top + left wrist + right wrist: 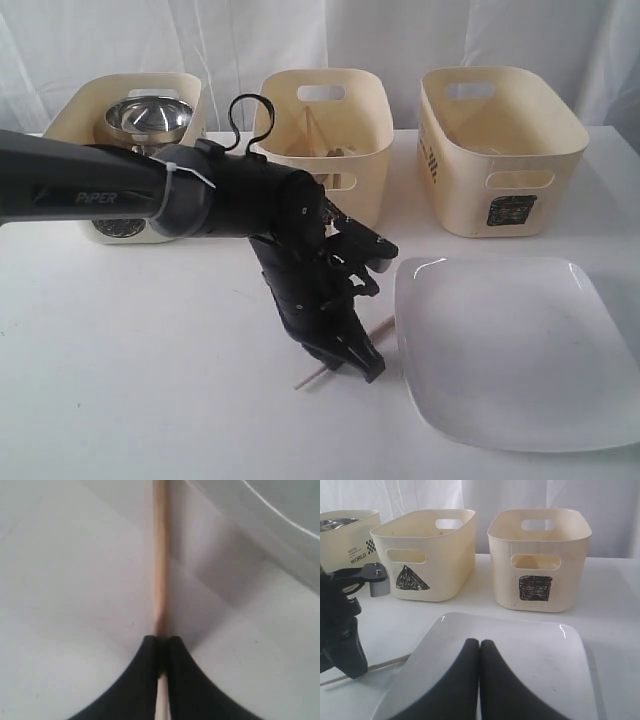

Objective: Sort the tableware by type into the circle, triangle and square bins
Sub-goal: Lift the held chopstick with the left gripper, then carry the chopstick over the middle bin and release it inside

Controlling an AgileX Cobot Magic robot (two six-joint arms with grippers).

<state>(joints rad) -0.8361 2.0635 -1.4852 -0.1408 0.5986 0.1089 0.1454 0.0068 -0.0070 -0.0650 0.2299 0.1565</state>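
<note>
A white desk [120, 400] fills the near part of the scene; a white curtain [250, 35] hangs at the far side.

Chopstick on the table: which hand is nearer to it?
Left. The left hand is closed on the chopstick, pinching it between its fingers. The right hand, shut on nothing, is at the white plate, apart from the chopstick.

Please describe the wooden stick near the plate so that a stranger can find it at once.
Find the large white square plate on the white table. Beside its left edge, the black left gripper is shut on a thin pale wooden chopstick. Unlike the broad glossy plate, it is a slender straw-coloured rod.
</note>
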